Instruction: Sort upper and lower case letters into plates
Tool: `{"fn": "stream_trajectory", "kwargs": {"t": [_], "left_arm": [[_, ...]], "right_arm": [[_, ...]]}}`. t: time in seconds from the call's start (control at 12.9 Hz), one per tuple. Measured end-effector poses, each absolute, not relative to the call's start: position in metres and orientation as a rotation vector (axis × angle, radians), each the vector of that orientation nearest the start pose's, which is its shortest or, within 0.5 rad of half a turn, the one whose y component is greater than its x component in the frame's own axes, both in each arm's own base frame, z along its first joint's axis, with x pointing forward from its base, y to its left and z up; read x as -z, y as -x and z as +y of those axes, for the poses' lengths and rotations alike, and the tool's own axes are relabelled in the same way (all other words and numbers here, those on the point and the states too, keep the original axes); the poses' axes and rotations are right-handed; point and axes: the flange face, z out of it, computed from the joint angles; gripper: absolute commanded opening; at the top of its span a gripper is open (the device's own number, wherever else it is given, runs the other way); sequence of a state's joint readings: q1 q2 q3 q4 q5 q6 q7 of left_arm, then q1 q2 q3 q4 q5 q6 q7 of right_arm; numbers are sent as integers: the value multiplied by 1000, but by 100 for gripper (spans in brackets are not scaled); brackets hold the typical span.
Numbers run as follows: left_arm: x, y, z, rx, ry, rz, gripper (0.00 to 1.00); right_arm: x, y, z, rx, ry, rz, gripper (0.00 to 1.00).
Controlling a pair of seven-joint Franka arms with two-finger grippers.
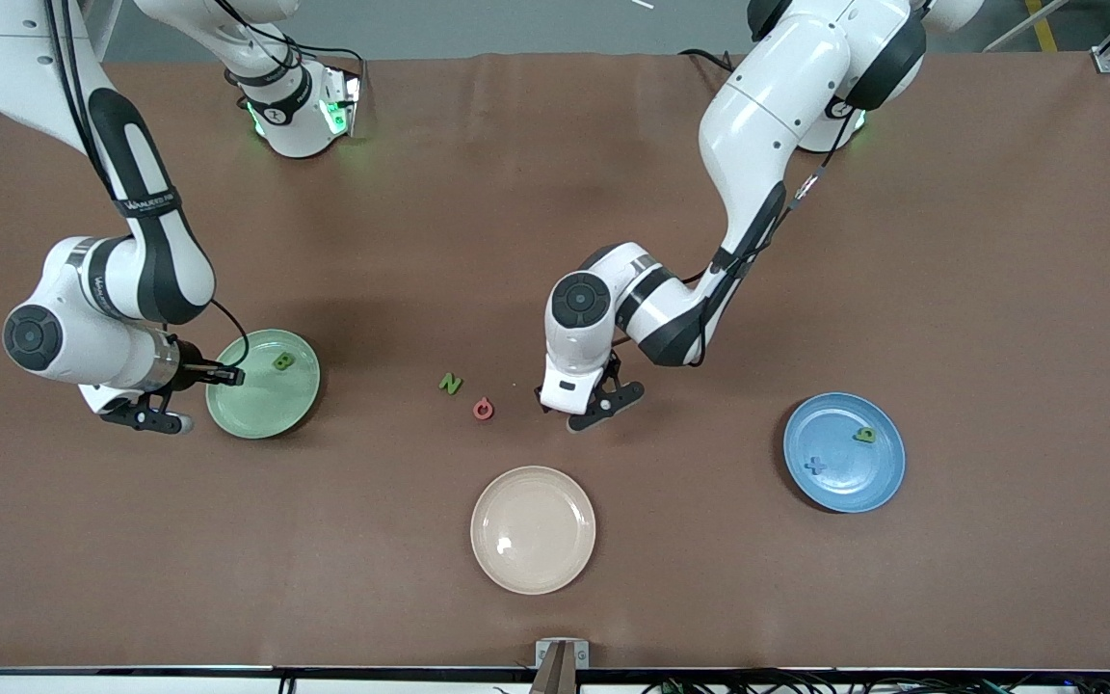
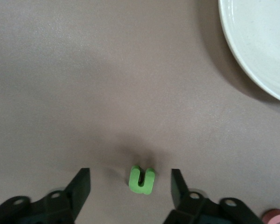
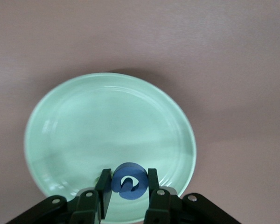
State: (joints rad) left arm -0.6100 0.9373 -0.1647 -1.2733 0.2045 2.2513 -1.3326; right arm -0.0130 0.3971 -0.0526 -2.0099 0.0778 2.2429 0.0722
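The left gripper (image 2: 130,186) is low over the table, its jaws apart with a small green letter (image 2: 142,179) standing between them, a gap on each side. The letter's open end points away from the wrist, so the jaws close across its width. The table around it is bare; a red letter (image 1: 483,409) and a green N (image 1: 450,384) lie toward the right arm's end, and the beige plate (image 1: 533,529) lies nearer the camera. The right gripper (image 3: 128,186) is clamped on a blue letter (image 3: 129,181) over the green plate (image 3: 109,140). The blue plate (image 1: 844,452) holds two letters.

Green letter "N" (image 1: 450,384) on table; arm-band print unreadable.
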Motion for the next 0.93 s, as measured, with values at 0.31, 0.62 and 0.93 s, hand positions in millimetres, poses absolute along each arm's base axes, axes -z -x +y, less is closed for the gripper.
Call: {"fn": "stream_trajectory", "kwargs": {"t": [0.31, 0.62, 0.93], "left_arm": [[-182, -563, -503, 76, 3068, -784, 55], [-173, -552, -514, 67, 3069, -750, 26], [-176, -554, -512, 69, 3065, -753, 0]], "right_arm": [[-207, -570, -41, -238, 3089, 295, 2], [-193, -568, -40, -257, 3089, 294, 7], [-185, -566, -41, -275, 3089, 295, 55]]}}
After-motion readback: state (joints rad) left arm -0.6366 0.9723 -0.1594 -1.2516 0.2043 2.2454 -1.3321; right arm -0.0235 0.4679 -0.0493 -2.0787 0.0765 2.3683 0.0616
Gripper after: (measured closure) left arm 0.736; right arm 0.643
